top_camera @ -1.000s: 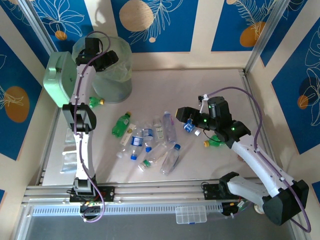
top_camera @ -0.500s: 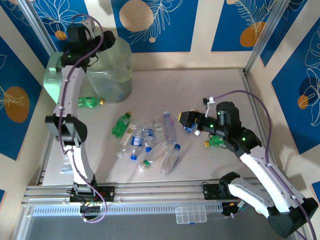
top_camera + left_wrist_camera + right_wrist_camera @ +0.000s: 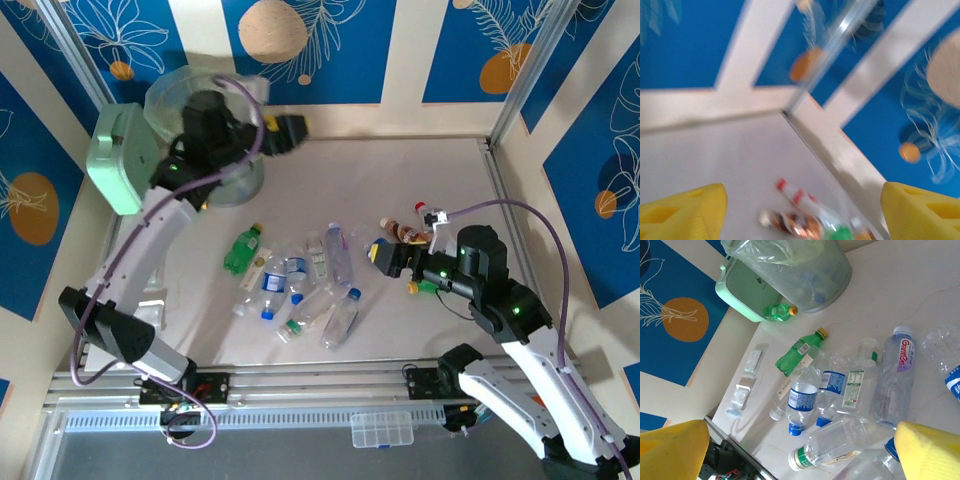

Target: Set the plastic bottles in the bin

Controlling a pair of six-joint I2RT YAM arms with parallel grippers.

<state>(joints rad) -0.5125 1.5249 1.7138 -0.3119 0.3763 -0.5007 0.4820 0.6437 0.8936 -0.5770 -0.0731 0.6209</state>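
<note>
Since a second ago the right arm has been drawn back a little toward the near right, and the left arm has been swung off the bin (image 3: 160,100), so that the left hand (image 3: 289,130) is now carried out to the bin's right.

Nearest, the right hand (image 3: 384,257) is held well above the table with its fingers spread wide and nothing between them. The bottles (image 3: 300,280) are scattered in a loose heap at the middle of the tabletop (image 3: 420,170), just left of that hand. The closest of them, a clear bottle (image 3: 338,252), is laid with its long axis running roughly near to far, so the fingers would probably have to be set across it from left and right. A brown bottle (image 3: 403,231) is laid left to right just beyond the hand, and a green bottle (image 3: 243,250) marks the heap's left edge.

Farther off, a second green bottle (image 3: 777,311) is lodged beside the foot of the bin. The bin is stood at the far left corner, well apart from the heap. The left hand, also wide and empty, is placed near the bin but far from the heap, so the next pick is judged to fall to the right hand.
</note>
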